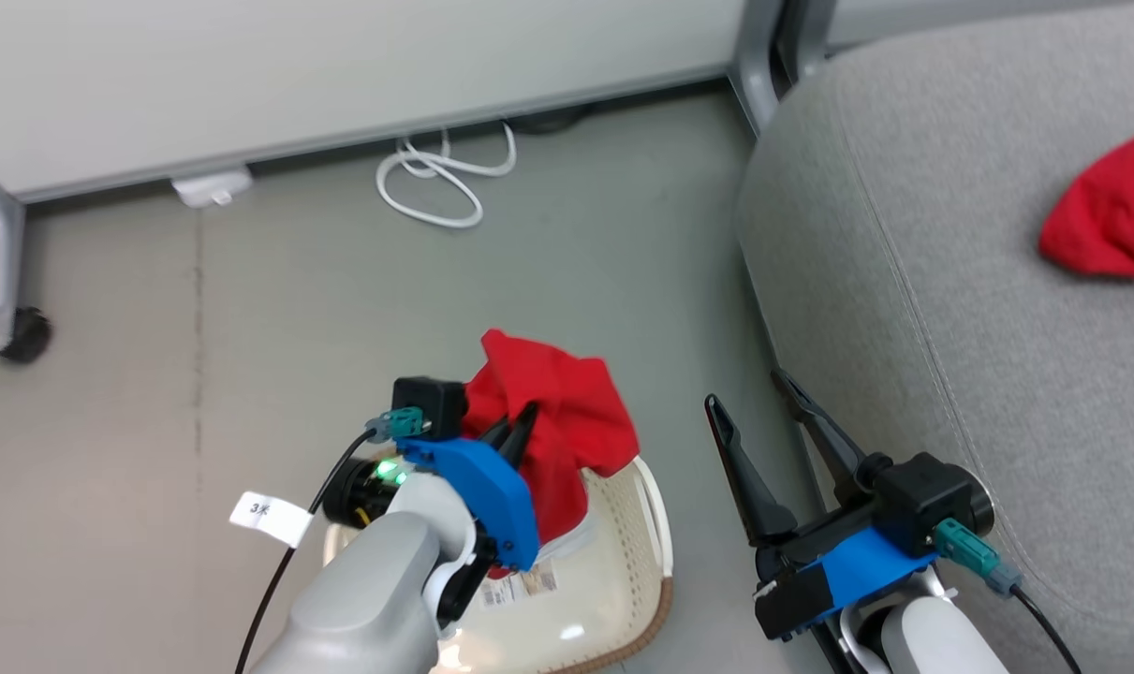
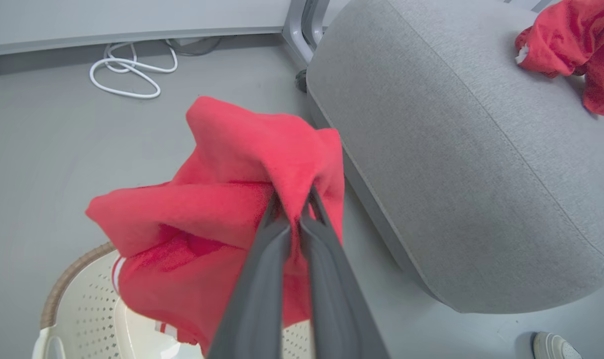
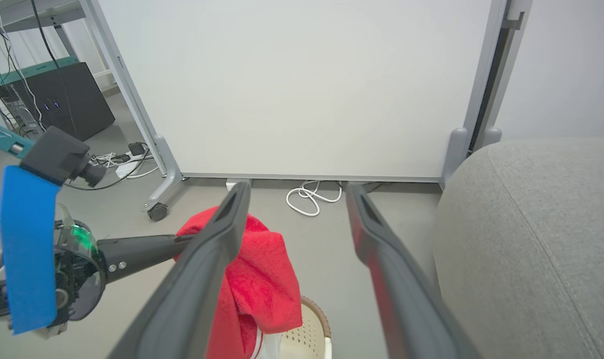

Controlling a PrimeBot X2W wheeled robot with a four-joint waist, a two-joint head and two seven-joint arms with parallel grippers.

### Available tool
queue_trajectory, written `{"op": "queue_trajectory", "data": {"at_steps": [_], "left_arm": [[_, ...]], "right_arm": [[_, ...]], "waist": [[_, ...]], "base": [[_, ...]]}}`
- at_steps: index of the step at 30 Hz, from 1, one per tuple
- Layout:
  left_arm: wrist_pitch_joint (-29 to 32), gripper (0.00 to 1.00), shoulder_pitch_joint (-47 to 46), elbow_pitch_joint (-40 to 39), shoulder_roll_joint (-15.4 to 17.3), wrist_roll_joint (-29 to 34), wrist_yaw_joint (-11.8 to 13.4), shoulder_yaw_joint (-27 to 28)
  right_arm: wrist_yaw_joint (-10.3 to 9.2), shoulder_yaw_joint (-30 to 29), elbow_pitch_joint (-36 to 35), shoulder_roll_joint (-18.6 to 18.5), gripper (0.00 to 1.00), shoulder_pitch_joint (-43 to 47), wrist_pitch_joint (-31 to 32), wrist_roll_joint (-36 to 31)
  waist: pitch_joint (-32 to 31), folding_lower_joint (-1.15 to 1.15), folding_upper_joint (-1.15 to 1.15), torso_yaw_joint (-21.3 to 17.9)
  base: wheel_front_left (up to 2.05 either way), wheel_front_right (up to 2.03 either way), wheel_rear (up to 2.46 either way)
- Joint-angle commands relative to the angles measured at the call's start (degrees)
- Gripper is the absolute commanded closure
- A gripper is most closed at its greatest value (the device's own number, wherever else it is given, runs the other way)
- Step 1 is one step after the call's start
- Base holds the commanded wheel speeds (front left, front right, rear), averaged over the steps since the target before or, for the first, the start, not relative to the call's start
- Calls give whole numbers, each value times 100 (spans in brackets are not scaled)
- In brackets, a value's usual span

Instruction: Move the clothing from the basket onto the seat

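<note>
- My left claw (image 1: 515, 432) (image 2: 294, 199) is pressed together on a fold of a soft red garment with white stripes (image 1: 567, 412) (image 2: 222, 199) (image 3: 262, 269), pinching it near the top of the bunch.
- That garment hangs lifted from the claw. Its lower end, where the white stripes show, droops over the inside of the oval cream-white perforated plastic basket (image 1: 655, 562) (image 2: 77, 309) (image 3: 311, 329). I cannot tell whether the cloth touches the basket floor.
- The basket, with its brown woven-look rim, stands on the grey floor (image 1: 248, 374) just beside the seat. A printed label (image 1: 520, 585) lies on its pale bottom.
- My right claw (image 1: 747, 391) (image 3: 298, 188) is spread wide and holds nothing. It hovers between the basket and the front edge of the seat, its fingers pointing away from me.
- The large light-grey fabric seat cushion (image 1: 950, 328) (image 2: 456, 174) (image 3: 531, 224) is on my right, with a rounded corner and a stitched seam along its edge.
- A second red garment (image 1: 1110, 215) (image 2: 566, 40) lies crumpled on top of that cushion, well apart from the basket.
- Farther off, a looped white cable (image 1: 435, 183) (image 2: 127, 75) (image 3: 309, 197) lies on the floor.
- Behind it stands a white partition panel (image 1: 342, 65) (image 3: 292, 85) in a grey frame, with a black caster (image 1: 25, 335) at my far left.
</note>
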Motion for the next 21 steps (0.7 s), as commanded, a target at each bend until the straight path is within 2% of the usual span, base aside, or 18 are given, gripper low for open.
{"op": "queue_trajectory", "data": {"at_steps": [1,12,21], "left_arm": [[-99,100,-193,-193,-1,-48,-9,-140],[-296,100,-725,-726,151,-259,-8,-646],[-372,100,-1362,-988,133,-329,-9,-932]], "right_arm": [[3,16,-43,-14,0,129,65,-32],[3,232,-105,-14,0,311,239,78],[3,247,-138,-14,0,427,332,65]], "waist": [[-451,2,-1,338],[-837,2,-1,310],[-995,2,-1,235]], "base": [[0,0,0],[0,0,0],[0,0,0]]}}
